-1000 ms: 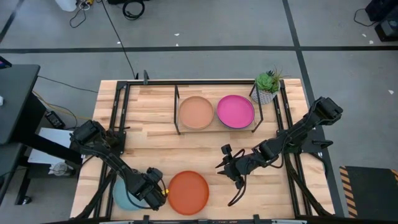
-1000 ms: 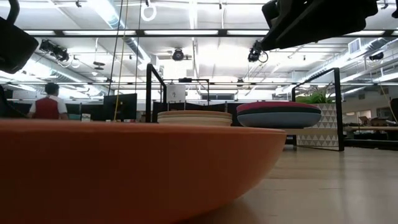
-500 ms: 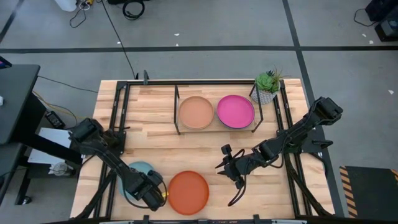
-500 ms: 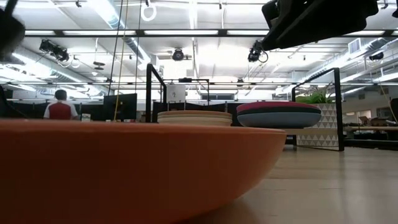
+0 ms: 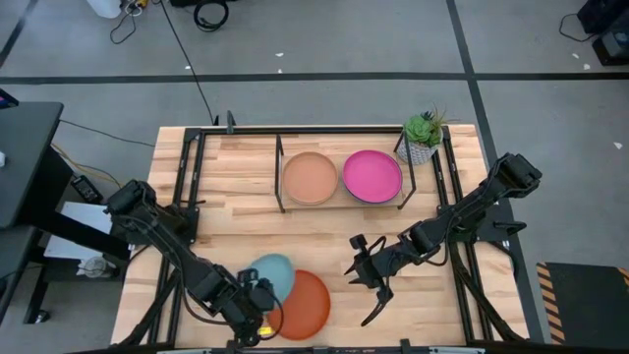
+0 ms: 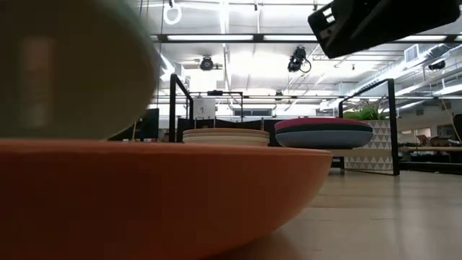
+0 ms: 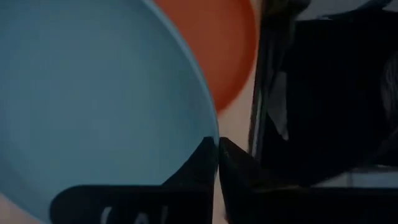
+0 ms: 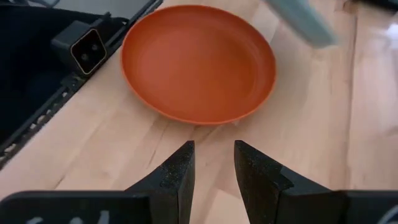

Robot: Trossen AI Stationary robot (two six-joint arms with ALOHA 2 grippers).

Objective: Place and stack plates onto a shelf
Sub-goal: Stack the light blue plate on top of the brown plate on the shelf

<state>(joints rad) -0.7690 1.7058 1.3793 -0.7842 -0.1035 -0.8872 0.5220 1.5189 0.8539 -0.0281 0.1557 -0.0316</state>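
Note:
My left gripper (image 5: 254, 310) is shut on the light aqua plate (image 5: 270, 275) by the table's near edge. That plate hovers over the left part of the orange plate (image 5: 303, 305), which lies flat on the table. In the low view the aqua plate (image 6: 72, 65) is a blur above the orange plate (image 6: 159, 195). My right gripper (image 5: 356, 265) is open, right of the orange plate and above the table; its wrist view looks down on the orange plate (image 8: 199, 62). On the shelf (image 5: 279, 202) stand two stacks, topped by a peach plate (image 5: 310, 177) and a magenta plate (image 5: 371, 175). My left gripper pinches the light aqua plate's rim (image 7: 208, 134) between its two fingers, one on each face of the plate. It comes at the plate from the table's near side. The plate is lifted clear of the table and overlaps the orange plate (image 7: 217, 50) from above.
A potted plant (image 5: 423, 138) stands at the shelf's right end. The black frame (image 5: 197, 167) edges the table on the left, far and right sides. Bare wood lies between the shelf and the orange plate.
My left gripper has lifted the light aqua plate off the table at the orange plate's left and carried it up and toward the table's right; it now overlaps the orange plate. My right gripper has shifted only slightly.

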